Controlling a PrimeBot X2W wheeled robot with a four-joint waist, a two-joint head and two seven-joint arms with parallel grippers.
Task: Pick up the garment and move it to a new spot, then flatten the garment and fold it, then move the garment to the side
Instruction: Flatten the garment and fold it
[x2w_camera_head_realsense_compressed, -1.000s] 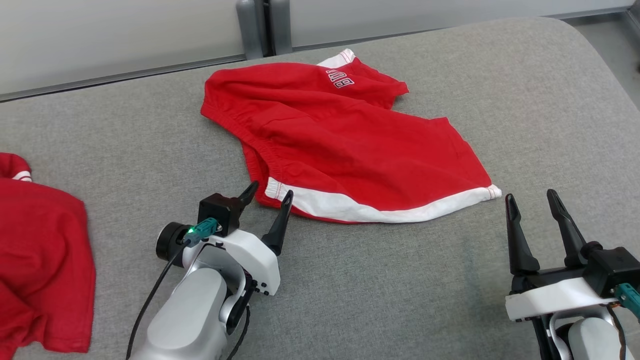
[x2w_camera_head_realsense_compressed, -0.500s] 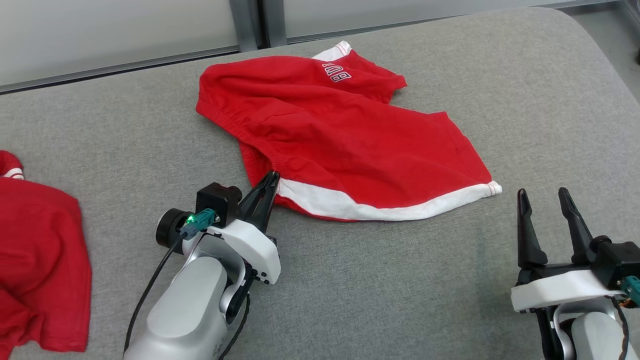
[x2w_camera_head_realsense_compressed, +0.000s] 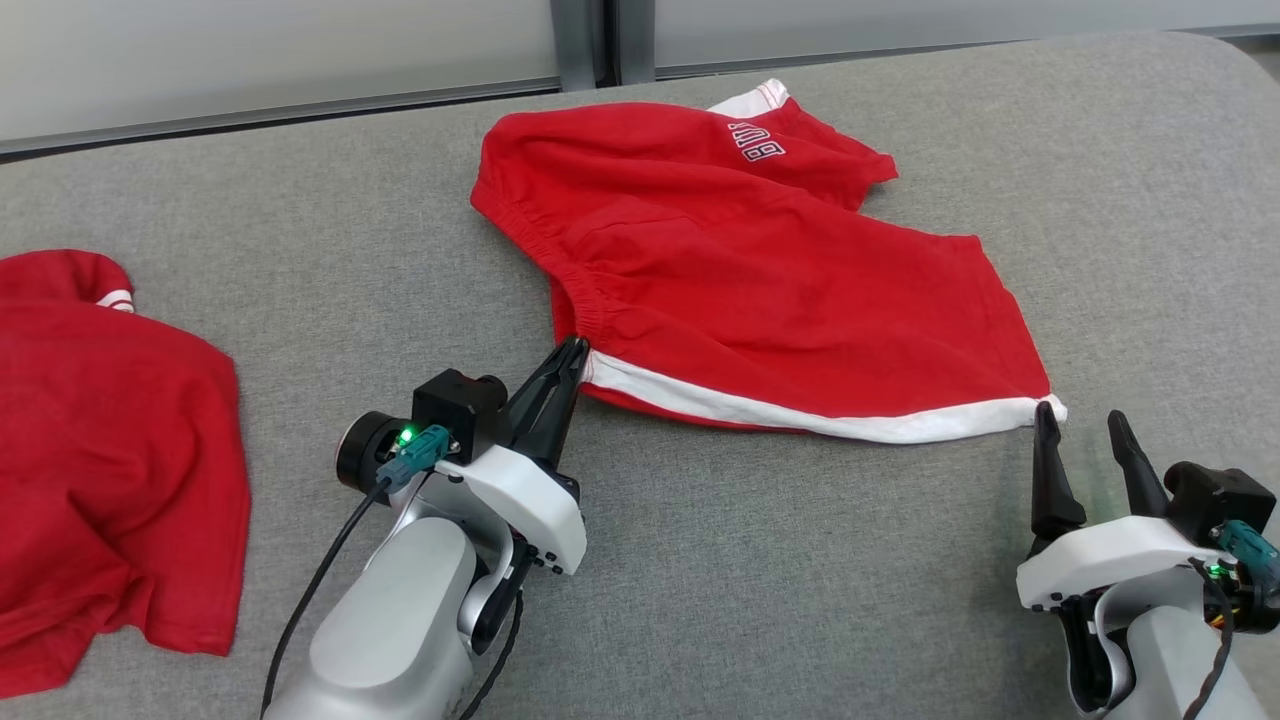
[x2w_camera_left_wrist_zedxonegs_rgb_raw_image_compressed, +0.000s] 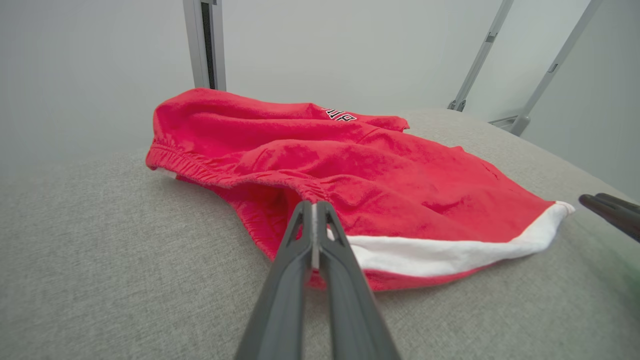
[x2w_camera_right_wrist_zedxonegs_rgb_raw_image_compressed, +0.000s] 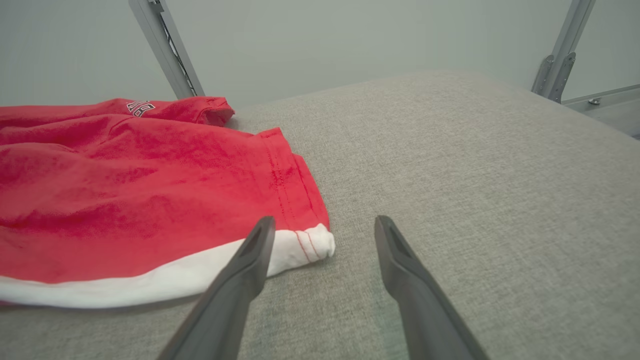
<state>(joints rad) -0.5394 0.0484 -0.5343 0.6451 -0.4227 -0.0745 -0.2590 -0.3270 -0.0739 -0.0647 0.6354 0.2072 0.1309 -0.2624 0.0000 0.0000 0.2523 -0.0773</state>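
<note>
left gripper (x2w_camera_head_realsense_compressed: 573, 348): sitting left of centre in the head view, jaws pressed together and pinching the lower left corner of the red shorts (x2w_camera_head_realsense_compressed: 760, 290) where the waistband meets the white hem band (x2w_camera_head_realsense_compressed: 800, 418). In the left wrist view a sliver of white is showing between the fingers (x2w_camera_left_wrist_zedxonegs_rgb_raw_image_compressed: 292, 250).
right gripper (x2w_camera_head_realsense_compressed: 1080, 415): sitting lower right in the head view, jaws standing apart and holding nothing. The left fingertip (x2w_camera_right_wrist_zedxonegs_rgb_raw_image_compressed: 262, 232) is overlapping the white lower right corner of the shorts in the right wrist view; contact is too close to call.
red shorts: lying spread across the upper centre of the head view, wrinkled, waistband running along the left edge, one leg folding over at the top.
lettering (x2w_camera_head_realsense_compressed: 757, 142): white block letters with dark outline near the top of the shorts, showing upside down and partly folded, not readable in full.
second red garment (x2w_camera_head_realsense_compressed: 110, 450): lying at the left edge of the head view, well apart from the shorts, white trim at its top.
grey padded surface (x2w_camera_head_realsense_compressed: 800, 580): carrying both garments.
metal post (x2w_camera_head_realsense_compressed: 585, 40): standing at the top centre, behind the surface.
</note>
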